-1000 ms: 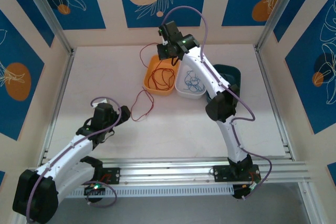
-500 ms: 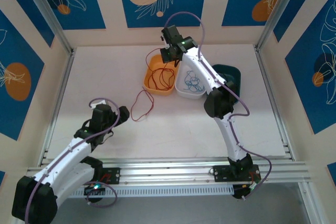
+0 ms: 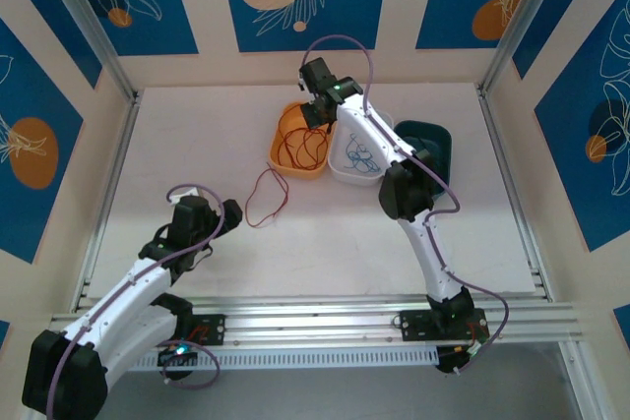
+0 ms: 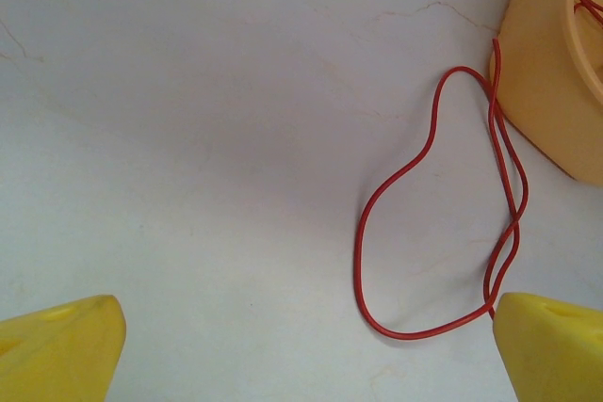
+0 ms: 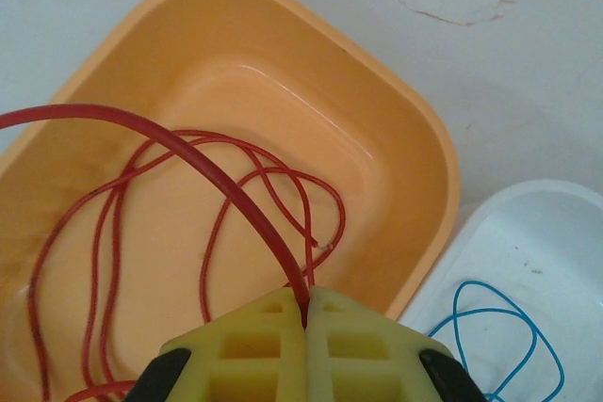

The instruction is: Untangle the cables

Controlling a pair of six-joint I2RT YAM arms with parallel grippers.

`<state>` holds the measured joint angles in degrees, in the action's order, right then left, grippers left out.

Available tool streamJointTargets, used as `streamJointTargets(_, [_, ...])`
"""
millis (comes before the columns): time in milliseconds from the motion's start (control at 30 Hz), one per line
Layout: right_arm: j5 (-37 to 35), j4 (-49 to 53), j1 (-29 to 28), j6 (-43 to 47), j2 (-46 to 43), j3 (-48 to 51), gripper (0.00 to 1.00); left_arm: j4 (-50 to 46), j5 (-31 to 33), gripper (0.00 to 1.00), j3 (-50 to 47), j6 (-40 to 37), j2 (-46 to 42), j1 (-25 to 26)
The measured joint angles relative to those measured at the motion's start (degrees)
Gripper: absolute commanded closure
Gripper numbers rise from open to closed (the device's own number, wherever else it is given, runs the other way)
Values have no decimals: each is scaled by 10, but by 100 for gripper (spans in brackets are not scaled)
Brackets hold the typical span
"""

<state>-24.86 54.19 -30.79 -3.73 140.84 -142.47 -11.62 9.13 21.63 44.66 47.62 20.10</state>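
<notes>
Red cable (image 5: 226, 181) is lying coiled in the orange bin (image 5: 415, 129), and your right gripper (image 5: 307, 303) is pinching one strand of it between fully closed fingers above that bin. A loop (image 4: 363, 233) is lying on the table (image 3: 197, 135) beside the bin, toward 7 o'clock. Your left gripper (image 4: 306, 313) is hovering spread wide, holding nothing, near that loop. Blue cable (image 3: 362, 154) is sitting in the white bin (image 3: 345, 176), at 3 o'clock from the orange one.
</notes>
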Motion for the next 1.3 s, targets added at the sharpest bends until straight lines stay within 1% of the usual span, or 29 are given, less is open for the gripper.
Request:
streamJointTargets(233, [-30,0,0,12,27,0,94,0,0,0,0,0,0,0])
streamJointTargets(400, [-40,1,-1,19,45,0,86,0,0,0,0,0,1,0])
streamJointTargets(567, [-44,1,-3,23,48,0,72,0,0,0,0,0,1,0])
streamJointTargets(667, [-46,4,-5,23,48,0,68,0,0,0,0,0,1,0])
streamJointTargets(933, [-47,12,-13,21,48,-27,65,0,0,0,0,0,2,0])
streamJointTargets(1067, [-45,28,-18,3,41,-27,65,0,0,0,0,-1,3,0])
streamJointTargets(1200, [-36,56,-23,-33,10,-21,65,0,0,0,0,-1,10,0])
streamJointTargets(1300, [-32,66,-32,-60,-41,16,65,1,0,0,0,-1,14,0])
